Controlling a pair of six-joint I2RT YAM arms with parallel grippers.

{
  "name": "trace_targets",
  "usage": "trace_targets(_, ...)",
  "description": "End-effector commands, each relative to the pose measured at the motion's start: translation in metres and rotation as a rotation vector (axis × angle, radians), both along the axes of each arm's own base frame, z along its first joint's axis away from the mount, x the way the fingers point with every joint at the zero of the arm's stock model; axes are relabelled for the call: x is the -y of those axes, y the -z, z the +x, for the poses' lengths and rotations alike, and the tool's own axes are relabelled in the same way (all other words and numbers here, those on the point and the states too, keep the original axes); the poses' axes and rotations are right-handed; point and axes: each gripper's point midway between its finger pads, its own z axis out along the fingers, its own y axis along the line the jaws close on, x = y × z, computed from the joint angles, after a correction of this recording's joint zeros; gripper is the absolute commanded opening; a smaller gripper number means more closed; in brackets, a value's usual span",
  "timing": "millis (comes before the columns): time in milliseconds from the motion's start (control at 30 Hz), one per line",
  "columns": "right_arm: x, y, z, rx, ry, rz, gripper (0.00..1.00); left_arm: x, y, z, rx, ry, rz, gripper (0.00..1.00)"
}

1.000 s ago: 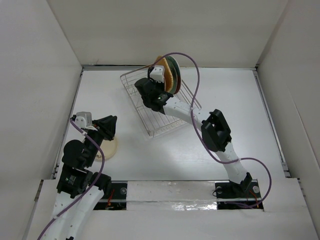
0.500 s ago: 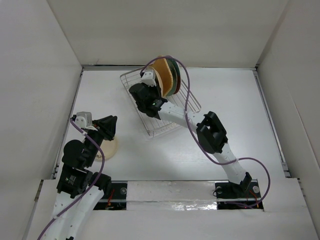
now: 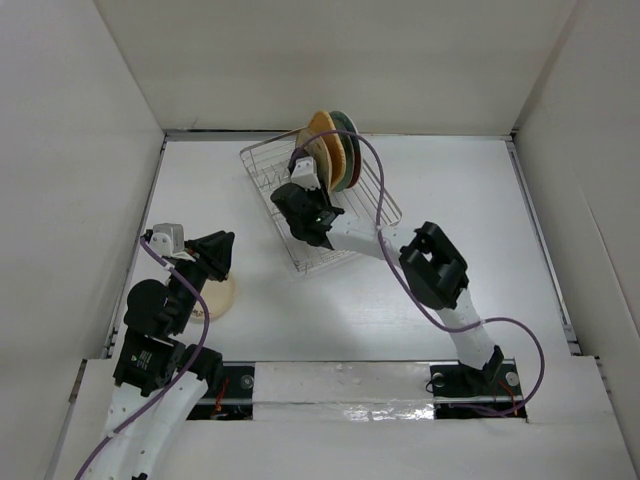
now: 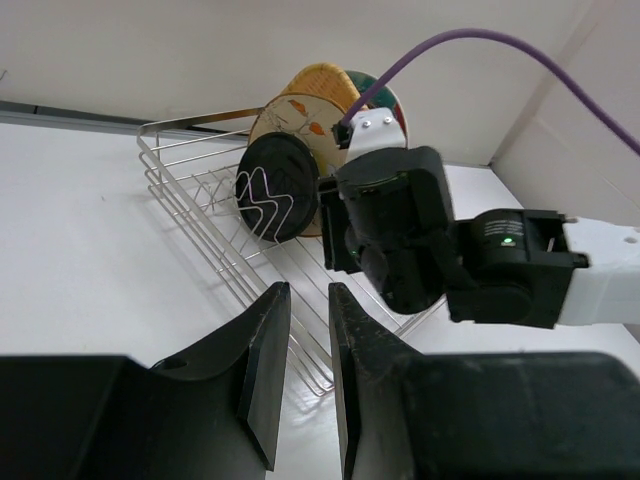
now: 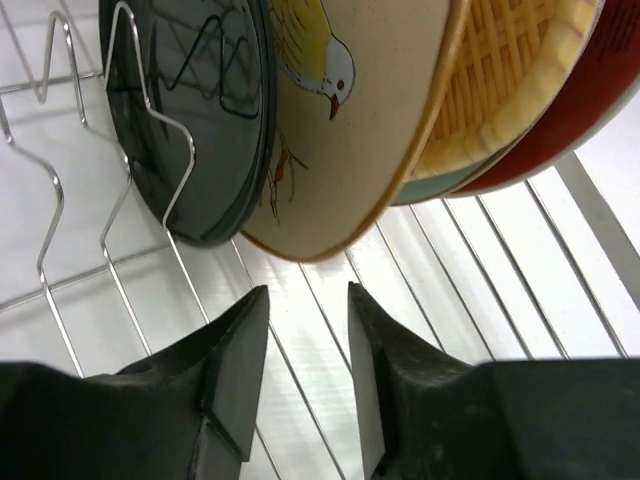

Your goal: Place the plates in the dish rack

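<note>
Plates crowd the rack's far end, its near half free; right fingers, slightly parted and empty, face the black plate, left fingers likewise over the cream plate.

Bright, even overhead light; soft shadows on the white counter. Wrist views are sharp, their near black foregrounds slightly blurred.

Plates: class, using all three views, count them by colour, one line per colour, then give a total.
Black: 1
Tan with bird: 1
Bamboo: 1
Pale green: 1
Red: 1
Cream: 1
Total: 6
</note>
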Motion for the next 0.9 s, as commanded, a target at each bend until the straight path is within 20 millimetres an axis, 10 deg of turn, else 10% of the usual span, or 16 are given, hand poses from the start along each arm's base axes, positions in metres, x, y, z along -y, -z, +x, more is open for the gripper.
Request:
trace_targets(0, -0.009, -0.094, -0.006, 0.120, -0.072, 0.217, 0.44, 0.003, -0.007, 0.002, 0.031, 0.014, -0.001, 0.19)
trace_targets(200, -0.020, -0.140, -0.051, 0.123, -0.222, 0.319, 0.53, 0.002, -0.010, 0.001, 0.041, 0.009, -0.006, 0.18)
trace_targets(367, -0.079, -0.133, -0.113, -0.011, -0.504, 0.482, 0.00, 0.001, -0.014, 0.001, 0.053, 0.003, -0.013, 0.00)
trace_targets(533, -0.159, -0.110, -0.199, -0.146, -0.719, 0.678, 0.00, -0.001, -0.023, -0.004, 0.079, 0.001, -0.032, 0.00)
trace_targets(733, -0.201, -0.064, -0.237, -0.279, -0.704, 0.865, 0.00, -0.008, -0.056, -0.027, 0.154, 0.005, -0.082, 0.15)
trace_targets(867, -0.214, -0.017, -0.243, -0.361, -0.634, 0.893, 0.29, -0.009, -0.068, -0.041, 0.169, 0.029, -0.090, 0.34)
